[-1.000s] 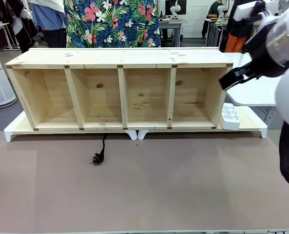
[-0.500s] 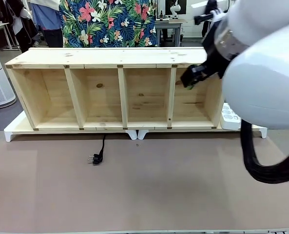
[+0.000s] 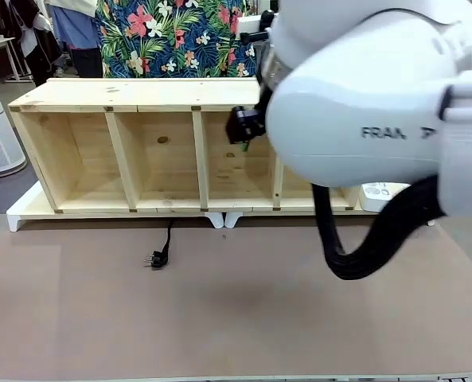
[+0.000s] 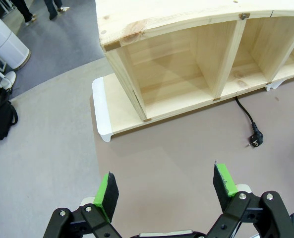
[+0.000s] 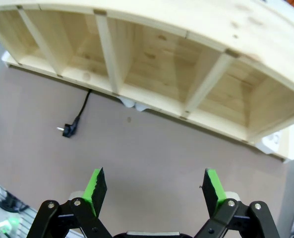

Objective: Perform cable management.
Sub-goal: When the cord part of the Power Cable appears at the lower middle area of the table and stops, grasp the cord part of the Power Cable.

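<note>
Thin black cable (image 3: 163, 254); matte taupe tabletop (image 3: 220, 318); pale knotty pine shelf unit (image 3: 140, 94); person's navy tropical-flower shirt (image 3: 180, 36).

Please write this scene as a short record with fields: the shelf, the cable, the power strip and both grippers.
shelf: wooden, four open compartments, at the far side of the table
cable: black, runs out from under the shelf's front edge; its plug lies free on the table
power strip: white, beside the shelf's right end
left gripper: open, holds nothing
right gripper: open, holds nothing, in front of the shelf
</note>
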Robot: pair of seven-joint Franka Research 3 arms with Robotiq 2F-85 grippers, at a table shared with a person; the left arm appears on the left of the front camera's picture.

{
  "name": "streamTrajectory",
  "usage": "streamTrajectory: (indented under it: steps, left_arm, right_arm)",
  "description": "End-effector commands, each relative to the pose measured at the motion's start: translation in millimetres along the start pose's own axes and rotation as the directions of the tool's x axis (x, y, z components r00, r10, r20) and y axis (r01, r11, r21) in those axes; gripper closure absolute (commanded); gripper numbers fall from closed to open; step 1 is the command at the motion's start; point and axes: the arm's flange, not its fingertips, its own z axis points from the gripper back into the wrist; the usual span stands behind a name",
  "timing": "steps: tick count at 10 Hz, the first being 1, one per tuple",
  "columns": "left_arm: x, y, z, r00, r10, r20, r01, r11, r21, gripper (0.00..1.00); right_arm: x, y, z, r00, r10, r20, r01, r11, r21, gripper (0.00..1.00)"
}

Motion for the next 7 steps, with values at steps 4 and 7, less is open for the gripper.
streamTrajectory:
  steps: [4,7]
  left_arm:
    - [-1,1,0,1.000,0.005,-0.004,-0.005,1.000,-0.002,0.00]
    - [-1,1,0,1.000,0.005,-0.004,-0.005,1.000,-0.002,0.00]
  right_arm:
    - [16,65,-38,0.991,-0.095,-0.091,0.101,0.993,0.058,0.00]
    - [27,91,-70,0.984,-0.129,-0.125,0.138,0.988,0.068,0.00]
